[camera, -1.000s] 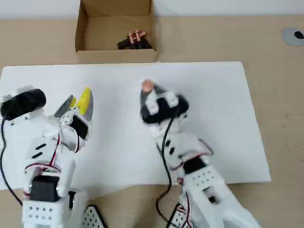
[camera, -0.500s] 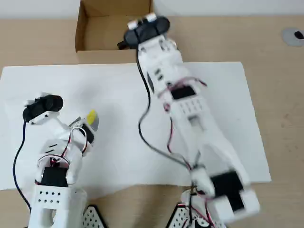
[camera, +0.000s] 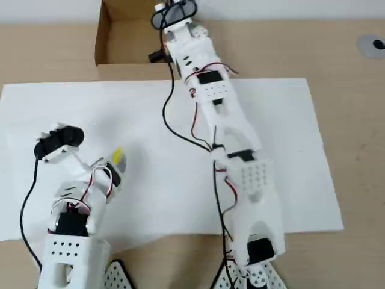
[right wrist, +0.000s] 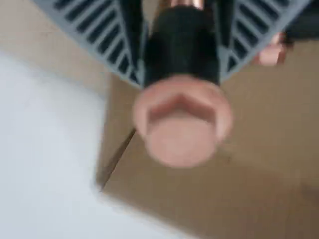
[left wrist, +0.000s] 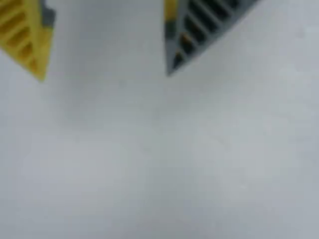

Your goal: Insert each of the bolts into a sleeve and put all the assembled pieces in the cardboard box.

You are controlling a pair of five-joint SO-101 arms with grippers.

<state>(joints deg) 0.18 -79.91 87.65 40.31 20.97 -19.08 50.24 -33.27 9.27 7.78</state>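
My right gripper point(right wrist: 180, 69) is shut on an assembled piece, a black sleeve point(right wrist: 182, 47) with a copper bolt head point(right wrist: 182, 122) sticking out of it. It hangs over the cardboard box point(right wrist: 249, 179). In the high view the right arm point(camera: 207, 96) stretches across the white sheet to the cardboard box point(camera: 129, 42) at the back. A dark piece point(camera: 156, 56) shows in the box beside the arm, and another copper piece point(right wrist: 271, 52) lies on the box floor. My left gripper point(left wrist: 104, 74) is open over the bare sheet, with its yellow finger point(camera: 118, 158) at the upper left.
The white sheet point(camera: 289, 138) covers most of the wooden table point(camera: 349, 90). A small grey disc point(camera: 372, 45) lies at the far right. The box wall nearest the sheet point(camera: 147, 71) stands between the sheet and the box floor.
The right arm has swung from the middle of the sheet out over the box, carrying the assembled piece. The left arm has drawn back slightly toward its base.
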